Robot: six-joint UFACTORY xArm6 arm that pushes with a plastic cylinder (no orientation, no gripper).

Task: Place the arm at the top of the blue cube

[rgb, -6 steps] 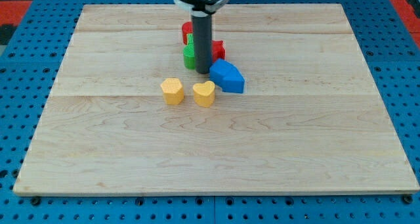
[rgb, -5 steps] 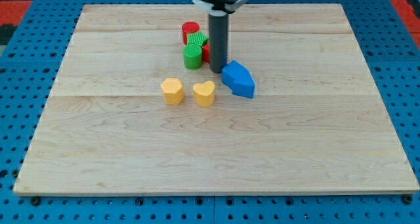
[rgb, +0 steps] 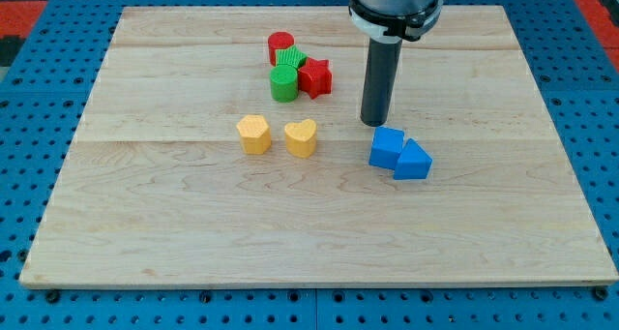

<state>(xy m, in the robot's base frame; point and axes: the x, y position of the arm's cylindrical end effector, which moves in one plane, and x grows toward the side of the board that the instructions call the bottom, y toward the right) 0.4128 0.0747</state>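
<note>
The blue cube [rgb: 386, 148] lies on the wooden board right of centre, touching a blue triangular block [rgb: 413, 162] at its lower right. My tip [rgb: 374, 124] stands just above the blue cube in the view, slightly to its left, with a small gap between them. The dark rod rises from the tip toward the view's top.
A red cylinder [rgb: 280, 46], a green block [rgb: 292, 59], a green cylinder [rgb: 283, 82] and a red star block [rgb: 315, 76] cluster at the upper centre. A yellow hexagon block [rgb: 254, 135] and a yellow heart block [rgb: 301, 137] sit left of the tip.
My tip moved to the right and down, away from the red and green cluster. The blue blocks slid right and down and now show as a separate cube and triangle.
</note>
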